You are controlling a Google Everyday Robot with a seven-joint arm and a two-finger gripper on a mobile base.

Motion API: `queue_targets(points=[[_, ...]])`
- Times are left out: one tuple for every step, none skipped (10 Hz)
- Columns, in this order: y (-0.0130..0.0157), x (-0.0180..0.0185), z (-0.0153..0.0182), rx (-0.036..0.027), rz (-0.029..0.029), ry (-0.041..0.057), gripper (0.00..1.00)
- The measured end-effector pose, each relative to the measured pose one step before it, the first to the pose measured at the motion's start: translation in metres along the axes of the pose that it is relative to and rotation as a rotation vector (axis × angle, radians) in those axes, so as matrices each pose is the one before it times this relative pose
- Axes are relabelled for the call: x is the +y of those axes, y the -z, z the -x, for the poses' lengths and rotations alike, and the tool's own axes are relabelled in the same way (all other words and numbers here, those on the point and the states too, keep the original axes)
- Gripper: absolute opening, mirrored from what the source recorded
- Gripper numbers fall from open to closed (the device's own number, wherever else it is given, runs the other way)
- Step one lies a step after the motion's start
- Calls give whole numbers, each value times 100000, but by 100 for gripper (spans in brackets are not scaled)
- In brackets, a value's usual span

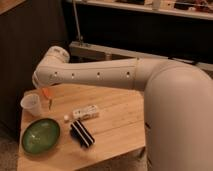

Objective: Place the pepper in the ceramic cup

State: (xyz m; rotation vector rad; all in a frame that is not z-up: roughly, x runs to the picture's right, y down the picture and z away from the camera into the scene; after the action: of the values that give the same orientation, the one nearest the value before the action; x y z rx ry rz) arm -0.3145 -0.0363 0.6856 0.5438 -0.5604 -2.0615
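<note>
My fingers (47,91) are closed on the pepper (48,98), holding it above the counter (115,125), just right of the ceramic cup (31,104)

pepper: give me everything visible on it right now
The pepper is small, slender, orange and tapered, hanging roughly upright with its thin tip pointing down. It sits just under the wrist end of the arm, where the gripper is shut on its upper end; the fingers themselves are hidden behind the arm. It hangs above the wooden table, just right of the ceramic cup, not inside it. Whether it touches the cup's rim is unclear.
</note>
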Motion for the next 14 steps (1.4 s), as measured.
queue_targets(points=[[-22,456,-679,3920,-1230,3062,0],[-420,-51,-823,2694,-1539,2016,0],[-1020,-157,-1704,4020,-2465,2589,0],[-1121,-76,-1175,2226,-1602,1591,0],[-1458,-190,-1569,2680,-2405,1322,0],[-1740,-311,-1379,2414,-3283,1027,0],[-1409,-281,-1334,2748,-4007,873,0],[-785,-224,-575,1563,-2579,560,0],[-492,-343,-299,1129,-1880,380,0],[-205,-271,-33,1454,-1611,230,0],[139,-156,88,1458,-943,-23,0],[36,-236,79,954,-791,-41,0],[21,-409,248,548,-1034,13,0],[40,-285,301,-99,-487,119,0]])
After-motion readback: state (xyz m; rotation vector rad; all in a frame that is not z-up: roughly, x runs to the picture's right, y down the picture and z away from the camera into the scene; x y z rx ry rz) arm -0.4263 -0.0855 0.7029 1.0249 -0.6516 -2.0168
